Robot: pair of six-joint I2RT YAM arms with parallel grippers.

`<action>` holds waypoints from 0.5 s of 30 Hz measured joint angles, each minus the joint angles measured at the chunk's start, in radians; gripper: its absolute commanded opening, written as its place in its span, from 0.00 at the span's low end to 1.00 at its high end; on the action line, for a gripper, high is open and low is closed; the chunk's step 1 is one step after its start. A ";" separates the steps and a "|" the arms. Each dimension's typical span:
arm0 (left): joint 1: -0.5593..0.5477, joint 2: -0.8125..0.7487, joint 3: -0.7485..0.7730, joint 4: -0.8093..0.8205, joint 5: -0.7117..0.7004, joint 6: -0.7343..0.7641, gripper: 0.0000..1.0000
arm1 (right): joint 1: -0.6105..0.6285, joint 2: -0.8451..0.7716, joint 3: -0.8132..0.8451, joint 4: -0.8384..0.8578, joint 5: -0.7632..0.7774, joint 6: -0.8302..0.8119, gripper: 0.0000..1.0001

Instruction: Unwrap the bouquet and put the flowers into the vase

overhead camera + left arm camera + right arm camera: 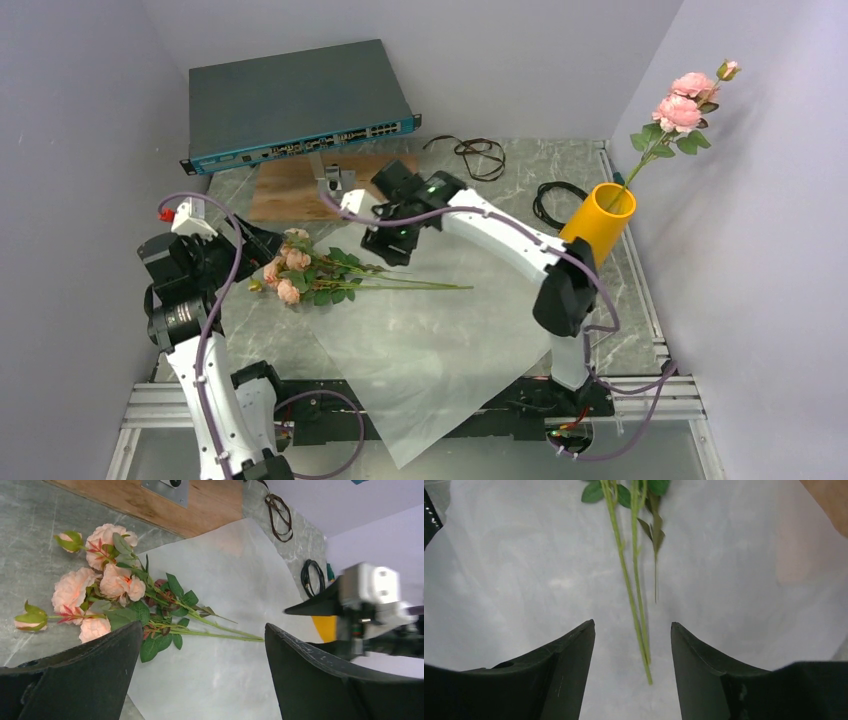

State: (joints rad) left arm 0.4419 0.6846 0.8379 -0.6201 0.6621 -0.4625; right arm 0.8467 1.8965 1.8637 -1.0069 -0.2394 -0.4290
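Picking up the remaining flowers looks like the step in hand; paper is lying flat under them. Left gripper is hanging wide apart, empty, beside their heads. Right gripper is straddling the stems, jaws apart, not touching. Next: pinch, lift, carry to the vase far right, one spray standing in it.
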 measured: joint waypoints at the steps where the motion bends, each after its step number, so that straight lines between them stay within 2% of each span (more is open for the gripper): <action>1: 0.011 -0.011 0.000 -0.010 0.005 -0.002 0.98 | 0.021 0.027 0.007 0.010 0.006 -0.008 0.59; 4: 0.040 -0.037 0.000 -0.042 0.017 -0.002 0.98 | 0.066 0.140 0.079 0.013 0.030 -0.024 0.56; 10: 0.087 -0.032 0.000 -0.060 0.024 -0.004 0.97 | 0.091 0.448 0.359 0.006 0.060 -0.028 0.54; 15: 0.107 -0.019 0.000 -0.058 0.027 -0.011 0.97 | 0.091 0.522 0.413 -0.007 0.056 -0.015 0.53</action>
State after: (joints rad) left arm 0.5491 0.6659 0.8379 -0.6781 0.6888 -0.4732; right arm 0.9379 2.4184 2.2765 -1.0142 -0.1833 -0.4442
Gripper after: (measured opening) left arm 0.976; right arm 0.540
